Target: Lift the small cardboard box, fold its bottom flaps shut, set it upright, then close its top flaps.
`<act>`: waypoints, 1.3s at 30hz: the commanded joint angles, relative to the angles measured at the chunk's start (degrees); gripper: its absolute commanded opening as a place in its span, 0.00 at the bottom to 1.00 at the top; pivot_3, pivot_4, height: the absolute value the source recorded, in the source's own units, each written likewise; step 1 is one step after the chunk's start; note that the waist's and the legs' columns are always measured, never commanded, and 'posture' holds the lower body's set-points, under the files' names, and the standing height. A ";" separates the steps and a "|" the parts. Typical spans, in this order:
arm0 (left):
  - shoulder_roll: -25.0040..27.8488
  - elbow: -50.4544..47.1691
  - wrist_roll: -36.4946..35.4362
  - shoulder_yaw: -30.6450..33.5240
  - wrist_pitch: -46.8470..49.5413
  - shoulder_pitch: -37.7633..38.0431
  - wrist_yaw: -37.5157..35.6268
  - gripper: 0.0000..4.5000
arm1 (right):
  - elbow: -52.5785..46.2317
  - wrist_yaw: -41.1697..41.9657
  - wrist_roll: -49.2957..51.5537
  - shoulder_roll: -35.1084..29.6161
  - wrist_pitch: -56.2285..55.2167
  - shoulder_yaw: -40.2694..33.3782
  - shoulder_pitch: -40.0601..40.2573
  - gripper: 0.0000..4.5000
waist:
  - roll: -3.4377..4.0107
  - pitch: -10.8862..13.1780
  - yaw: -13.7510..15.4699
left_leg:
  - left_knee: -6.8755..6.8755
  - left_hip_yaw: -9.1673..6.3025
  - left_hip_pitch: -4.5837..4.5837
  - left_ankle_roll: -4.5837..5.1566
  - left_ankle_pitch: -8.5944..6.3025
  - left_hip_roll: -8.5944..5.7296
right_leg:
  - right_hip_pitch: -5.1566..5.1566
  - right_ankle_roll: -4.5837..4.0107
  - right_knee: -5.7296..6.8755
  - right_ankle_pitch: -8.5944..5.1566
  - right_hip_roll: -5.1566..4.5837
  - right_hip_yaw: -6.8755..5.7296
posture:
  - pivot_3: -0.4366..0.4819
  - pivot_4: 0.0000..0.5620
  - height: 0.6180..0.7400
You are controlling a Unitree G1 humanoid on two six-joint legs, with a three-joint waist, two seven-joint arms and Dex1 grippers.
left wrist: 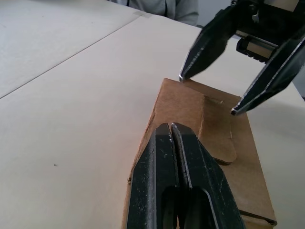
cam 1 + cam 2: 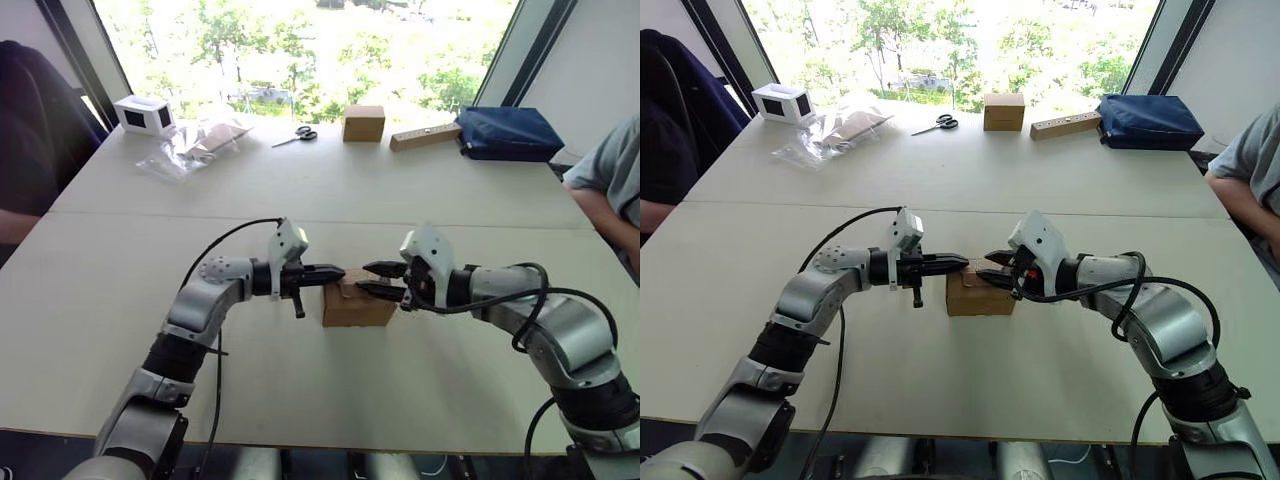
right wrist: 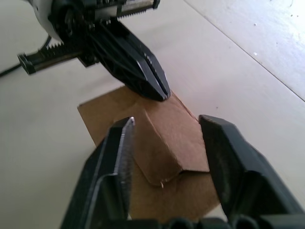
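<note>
The small cardboard box (image 2: 355, 305) stands on the table's middle, between my two grippers. Its top flaps (image 3: 167, 138) lie folded down, and one flap with rounded corners is bent up slightly along a crease. My left gripper (image 2: 335, 271) is shut, and its tips rest over the box's left top edge (image 1: 170, 128). My right gripper (image 2: 368, 278) is open over the right top edge. Its two fingers (image 3: 125, 143) straddle the bent flap, and nothing is clamped between them. The two grippers' tips nearly meet above the box.
Along the far edge lie a tan cardboard cube (image 2: 363, 123), a thin tan bar (image 2: 425, 136), scissors (image 2: 298, 134), a blue bag (image 2: 508, 133), a white box (image 2: 144, 114) and a plastic bag (image 2: 195, 145). People sit at the left (image 2: 30, 130) and right (image 2: 610, 190).
</note>
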 commanded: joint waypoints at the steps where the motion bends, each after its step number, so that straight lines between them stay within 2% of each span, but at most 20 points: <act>1: -0.59 -0.67 -1.91 1.42 2.02 -0.26 0.27 0.00 | -1.90 1.10 -3.53 -2.18 -3.19 2.29 -0.03 0.48 | 0.00 0.00 -0.03 | 0.00 0.00 0.00 0.00 0.00 0.00 | 0.00 0.00 0.00 0.00 0.00 0.00 | 0.48 0.27 1.00; 18: -0.68 -1.44 -2.42 1.03 3.98 0.40 0.68 0.00 | 2.70 1.64 -16.30 -3.79 -11.99 7.64 -0.82 0.48 | 0.00 0.00 0.03 | 0.00 0.00 0.02 0.00 0.00 0.00 | 0.01 -0.01 0.00 -0.01 0.02 0.00 | 0.48 0.27 1.00; 31: -0.84 0.17 -0.12 -0.43 1.83 0.40 0.42 0.00 | 4.76 1.06 -19.63 -1.36 -13.89 7.75 -2.10 0.48 | 0.00 0.00 0.07 | 0.01 0.00 0.03 0.00 0.00 -0.01 | 0.04 -0.02 0.00 -0.01 0.02 0.00 | 0.48 0.27 1.00; 35: -0.99 0.68 0.28 -0.42 1.36 0.20 0.42 0.00 | 3.80 2.00 -18.12 -0.84 -12.92 7.00 -1.84 0.48 | 0.00 0.00 0.07 | 0.01 0.00 0.03 0.00 0.00 -0.01 | 0.04 -0.03 -0.01 -0.02 0.02 0.00 | 0.48 0.27 1.00; 39: -0.88 1.01 0.87 -0.71 0.59 0.22 0.21 0.00 | -0.39 3.40 -9.26 2.00 -7.00 1.91 -0.63 0.48 | 0.00 0.00 0.04 | 0.01 -0.01 0.03 0.00 0.00 0.00 | 0.04 -0.01 0.00 -0.01 0.02 0.00 | 0.48 0.27 1.00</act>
